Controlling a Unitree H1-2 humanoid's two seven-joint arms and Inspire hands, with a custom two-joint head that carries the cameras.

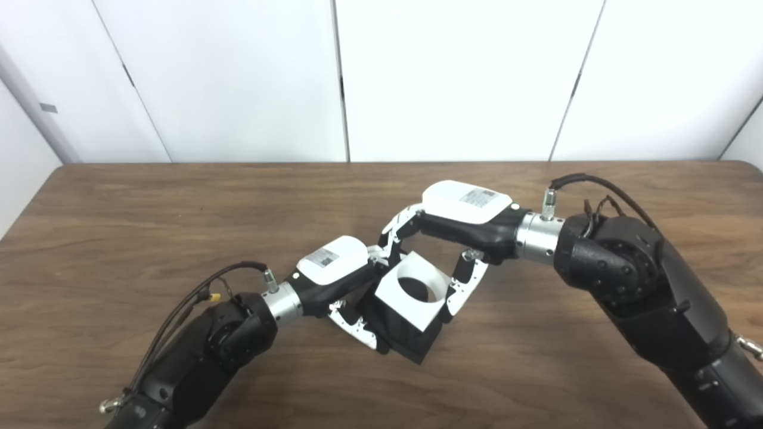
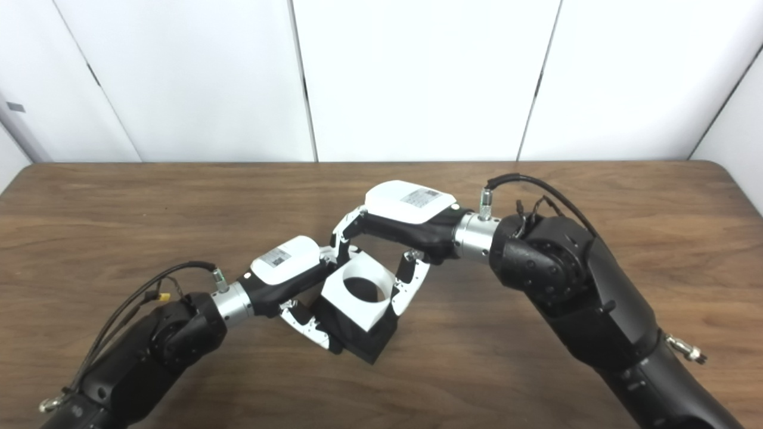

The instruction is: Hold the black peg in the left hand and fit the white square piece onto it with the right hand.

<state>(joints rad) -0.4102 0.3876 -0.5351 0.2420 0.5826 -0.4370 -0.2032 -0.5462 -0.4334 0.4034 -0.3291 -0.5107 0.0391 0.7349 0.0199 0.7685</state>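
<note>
The left arm comes in from 7 o'clock, and the left hand (image 1: 334, 271) reaches toward mid-table with its fingers wrapped around the black peg (image 1: 411, 342), a dark block-like piece held low over the table (image 1: 119, 226). The right arm enters from 4 o'clock and bends back at the wrist toward 9 o'clock; the right hand (image 1: 459, 217) arches over the work, its fingers at the far edge and its thumb at the near right edge clamped on the white square piece (image 1: 411, 292). That piece is tilted, its round hole facing up toward the cameras, and it sits directly on top of the black peg, touching it; how far the peg has gone into the hole cannot be told. Both parts lie just below the table's centre, at about 6 o'clock from it.

The table is dark brown wood grain. Behind it stand white wall panels (image 2: 417, 71) with narrow dark seams.

The right eye view shows the rounded far-right corner of the table; the left eye view shows more of the left wall panel.
</note>
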